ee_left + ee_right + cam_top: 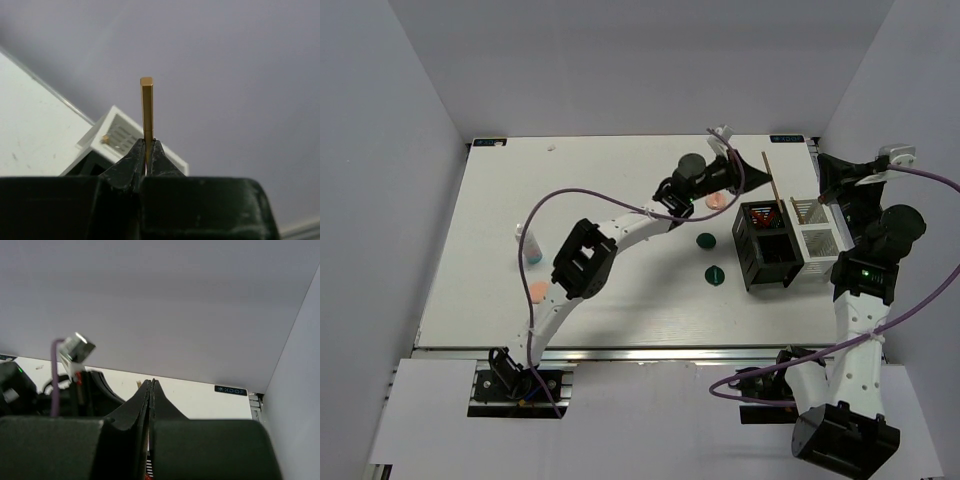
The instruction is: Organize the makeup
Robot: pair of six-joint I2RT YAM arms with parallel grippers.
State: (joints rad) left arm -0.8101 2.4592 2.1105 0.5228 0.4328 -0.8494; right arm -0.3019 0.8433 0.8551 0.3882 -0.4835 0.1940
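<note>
Tan stick (146, 107) sits clamped in the left pincer (148, 145), its lower end at the far rim of the black-and-white box (750, 252); right pincer (152, 385) is pressed together near the box's white half.

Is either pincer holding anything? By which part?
The left pincer pinches a thin tan stick by its shaft, squared end poking out; right pincer shut, empty.
</note>
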